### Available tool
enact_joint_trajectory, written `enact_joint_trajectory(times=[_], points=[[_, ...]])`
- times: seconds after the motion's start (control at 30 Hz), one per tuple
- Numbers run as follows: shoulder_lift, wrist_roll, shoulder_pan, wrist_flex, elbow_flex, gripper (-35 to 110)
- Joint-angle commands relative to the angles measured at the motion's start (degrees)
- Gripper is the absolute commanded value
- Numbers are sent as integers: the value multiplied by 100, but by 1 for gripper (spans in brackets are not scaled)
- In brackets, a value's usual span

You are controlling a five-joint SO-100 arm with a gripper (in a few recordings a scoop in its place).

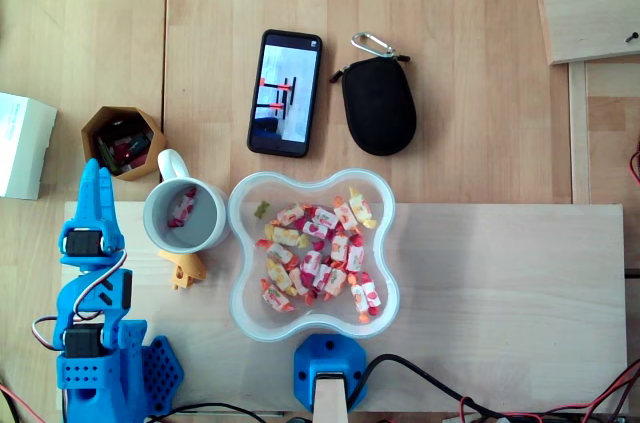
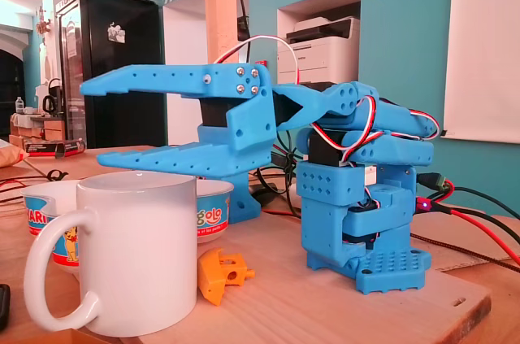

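My blue gripper [image 2: 91, 124] stands open, one finger above the other with a wide empty gap between them. In the overhead view the gripper [image 1: 97, 185] points toward the top of the picture, just left of a white mug [image 1: 185, 215] and below a brown hexagonal pot [image 1: 122, 141]. One wrapped candy [image 1: 181, 209] lies inside the mug. In the fixed view the mug [image 2: 134, 254] stands in front of the fingers, handle to the left. A small orange part [image 1: 185, 269] lies on the board beside the mug; the fixed view shows this orange part [image 2: 221, 272] too.
A clear wavy bowl [image 1: 243, 295] holding several wrapped candies sits right of the mug. Beyond it lie a phone [image 1: 285, 93] and a black pouch [image 1: 378, 105]. A white box [image 1: 22, 143] is at the left edge. A blue mount [image 1: 328, 368] stands at the front edge.
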Motion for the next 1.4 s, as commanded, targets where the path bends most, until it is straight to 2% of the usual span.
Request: enact_joint_trajectory(times=[0.0,1.37], points=[[299,44,-79,-35,-185,18],[299,62,-79,-35,-193,19]])
